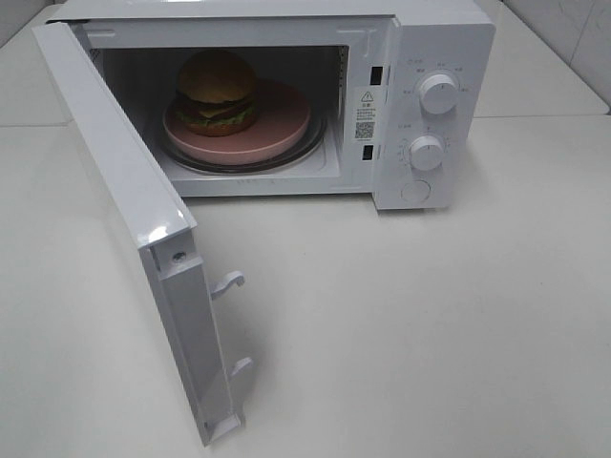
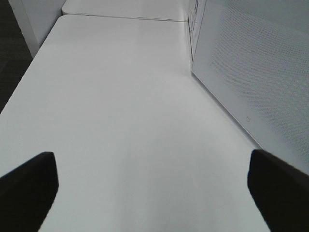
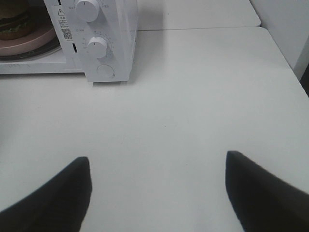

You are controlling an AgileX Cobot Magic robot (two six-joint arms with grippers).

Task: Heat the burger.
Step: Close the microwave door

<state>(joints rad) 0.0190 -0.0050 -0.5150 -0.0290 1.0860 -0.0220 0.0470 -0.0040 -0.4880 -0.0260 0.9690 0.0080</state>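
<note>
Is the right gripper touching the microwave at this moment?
Apart. The right wrist view shows a broad stretch of bare table between the open right gripper and the microwave; nothing sits between its fingers.

Glossy, perhaps plastic microwave door (image 1: 110, 153)

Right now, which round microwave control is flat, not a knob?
The bottom button, lying flush; the upper knob and lower knob stick out.
</note>
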